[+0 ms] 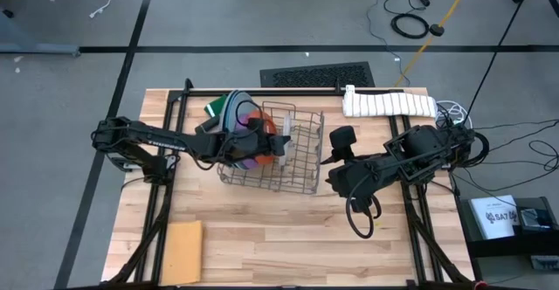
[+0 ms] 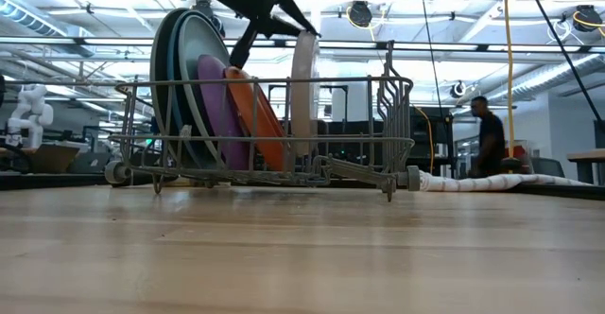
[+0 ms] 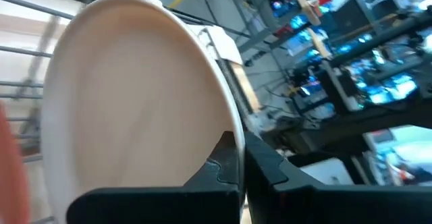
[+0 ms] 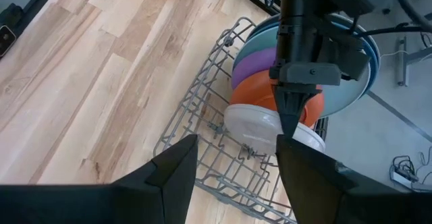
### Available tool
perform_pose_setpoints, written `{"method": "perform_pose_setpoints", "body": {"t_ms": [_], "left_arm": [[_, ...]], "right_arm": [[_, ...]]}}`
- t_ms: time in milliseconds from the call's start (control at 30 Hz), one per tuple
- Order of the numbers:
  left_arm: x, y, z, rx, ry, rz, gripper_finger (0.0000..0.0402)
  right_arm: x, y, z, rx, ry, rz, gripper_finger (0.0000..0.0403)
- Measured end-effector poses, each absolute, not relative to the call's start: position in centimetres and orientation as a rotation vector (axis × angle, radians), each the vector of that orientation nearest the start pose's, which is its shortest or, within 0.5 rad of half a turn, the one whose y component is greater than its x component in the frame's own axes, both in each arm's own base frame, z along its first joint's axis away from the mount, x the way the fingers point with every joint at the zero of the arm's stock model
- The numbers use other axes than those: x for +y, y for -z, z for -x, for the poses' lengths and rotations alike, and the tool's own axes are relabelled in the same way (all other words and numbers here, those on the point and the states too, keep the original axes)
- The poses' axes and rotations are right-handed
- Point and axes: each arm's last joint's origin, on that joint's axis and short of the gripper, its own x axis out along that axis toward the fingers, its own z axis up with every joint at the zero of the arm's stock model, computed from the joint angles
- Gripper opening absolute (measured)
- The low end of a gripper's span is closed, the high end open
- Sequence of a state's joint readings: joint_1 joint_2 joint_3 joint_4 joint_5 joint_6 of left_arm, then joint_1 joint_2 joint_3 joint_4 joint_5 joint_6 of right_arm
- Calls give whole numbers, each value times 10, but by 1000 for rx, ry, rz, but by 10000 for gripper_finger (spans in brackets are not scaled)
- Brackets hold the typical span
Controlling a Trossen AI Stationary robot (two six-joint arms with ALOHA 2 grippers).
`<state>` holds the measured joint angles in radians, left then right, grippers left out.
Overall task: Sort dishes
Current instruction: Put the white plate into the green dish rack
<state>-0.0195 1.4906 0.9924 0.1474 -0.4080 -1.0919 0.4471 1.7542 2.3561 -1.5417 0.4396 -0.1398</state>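
A wire rack (image 1: 284, 163) stands mid-table. In its left end several plates stand on edge: grey-blue (image 2: 161, 78), pale teal (image 2: 194, 59), purple (image 2: 216, 106) and orange (image 2: 260, 115). To their right a light grey plate (image 2: 302, 92) stands upright in the rack, with my left gripper (image 1: 281, 143) shut on it from above. My right gripper (image 4: 236, 173) hangs open above the table just right of the rack (image 1: 330, 157), holding nothing. My left gripper pinches the light grey plate's top rim (image 3: 233, 153) between its two fingers, one on each face. The fingers slant down from the table's left side. The plate stands upright; its lower edge (image 4: 253, 143) sits among the rack's wires, resting or not I cannot tell.
A tan square sheet (image 1: 183, 251) lies at the near left corner. A white folded cloth (image 1: 389, 104) lies at the far right edge. The rack's right third (image 4: 209, 136) holds no plates. A person (image 2: 490, 134) stands in the room behind.
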Motion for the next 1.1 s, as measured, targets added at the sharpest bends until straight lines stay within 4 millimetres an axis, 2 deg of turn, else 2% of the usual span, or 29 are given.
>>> {"method": "perform_pose_setpoints", "body": {"t_ms": [433, 800, 1100], "left_arm": [[5, -265, -330, 150, -560, 934, 5], [4, -260, -328, 222, -553, 904, 93], [3, -259, -328, 258, -518, 894, 144]], "right_arm": [[115, -476, -268, 848, -66, 532, 194], [115, -476, -268, 848, -62, 526, 194], [115, -476, -268, 848, -62, 525, 194]]}}
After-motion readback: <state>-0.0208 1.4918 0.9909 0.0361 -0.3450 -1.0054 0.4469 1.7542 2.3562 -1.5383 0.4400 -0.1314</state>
